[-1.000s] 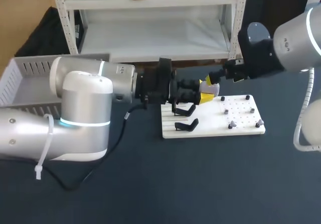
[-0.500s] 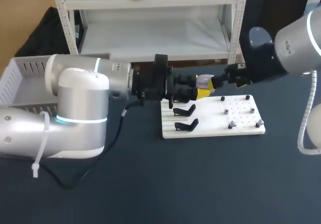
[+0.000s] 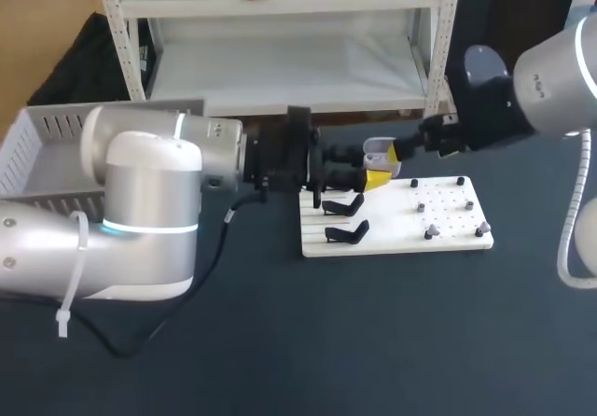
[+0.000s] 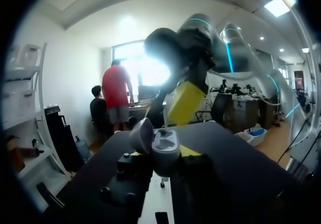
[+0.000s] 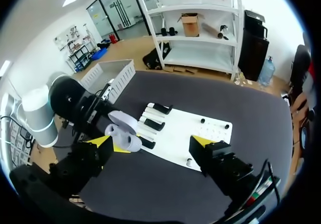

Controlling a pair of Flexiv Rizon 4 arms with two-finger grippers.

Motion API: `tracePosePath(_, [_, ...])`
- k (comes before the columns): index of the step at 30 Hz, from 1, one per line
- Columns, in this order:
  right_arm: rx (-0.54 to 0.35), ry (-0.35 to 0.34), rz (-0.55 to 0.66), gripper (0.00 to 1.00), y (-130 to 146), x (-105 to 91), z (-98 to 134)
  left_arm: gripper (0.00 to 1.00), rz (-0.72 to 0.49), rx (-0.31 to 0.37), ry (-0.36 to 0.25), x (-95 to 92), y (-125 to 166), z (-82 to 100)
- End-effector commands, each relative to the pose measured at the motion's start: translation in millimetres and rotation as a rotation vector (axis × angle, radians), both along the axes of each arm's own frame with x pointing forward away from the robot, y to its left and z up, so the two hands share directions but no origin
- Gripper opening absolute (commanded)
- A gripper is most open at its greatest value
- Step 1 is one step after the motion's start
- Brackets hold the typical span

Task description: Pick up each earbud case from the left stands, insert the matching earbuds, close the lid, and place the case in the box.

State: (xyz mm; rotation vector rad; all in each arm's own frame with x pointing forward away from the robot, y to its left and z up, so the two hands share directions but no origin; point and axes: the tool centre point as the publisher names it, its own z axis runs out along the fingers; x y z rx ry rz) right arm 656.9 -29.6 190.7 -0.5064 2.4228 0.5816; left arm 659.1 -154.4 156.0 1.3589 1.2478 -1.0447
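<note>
A pale lilac earbud case (image 3: 377,148) with its lid up hangs above the white board's (image 3: 448,222) back edge. My left gripper (image 3: 371,169) is shut on it from the left. In the left wrist view the case (image 4: 161,147) sits between the fingers, its two earbud wells showing. My right gripper (image 3: 399,150) stands open just right of the case. In the right wrist view the case (image 5: 123,132) lies beside one yellow fingertip (image 5: 100,143) of that gripper (image 5: 153,143). Small earbuds (image 3: 429,233) sit on the board's pegs.
Black stands (image 3: 346,233) line the board's left part, two of them bare. A grey slatted box (image 3: 37,145) stands at the table's back left, behind my left arm. The dark tabletop stretches in front of the board.
My left gripper has barely moved the case, which still hangs above the board's back edge. The right gripper has shifted a little with it and stays open.
</note>
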Motion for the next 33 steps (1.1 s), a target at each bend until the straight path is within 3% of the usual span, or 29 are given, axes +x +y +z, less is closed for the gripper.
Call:
tracePosePath(1, [-0.011, -0.020, -0.016, 1.00, -2, -6.8, 6, 0.00, 0.016, -0.006, 0.000, -0.4, 4, -0.9])
tracePosePath(16, [-0.157, -0.139, -0.072, 1.00, -49, -20.1, -16, 0.00, 0.006, -0.026, 0.005, 7.9, 17, 2.8])
tracePosePath(24, [-0.246, -0.125, -0.143, 1.00, -78, -33.6, -40, 0.00, -0.003, -0.025, -0.004, 14.7, 2, -2.7])
tracePosePath(33, [-0.342, -0.089, -0.202, 1.00, -95, -37.2, -58, 0.00, -0.008, -0.031, 0.025, 31.2, -12, -13.5])
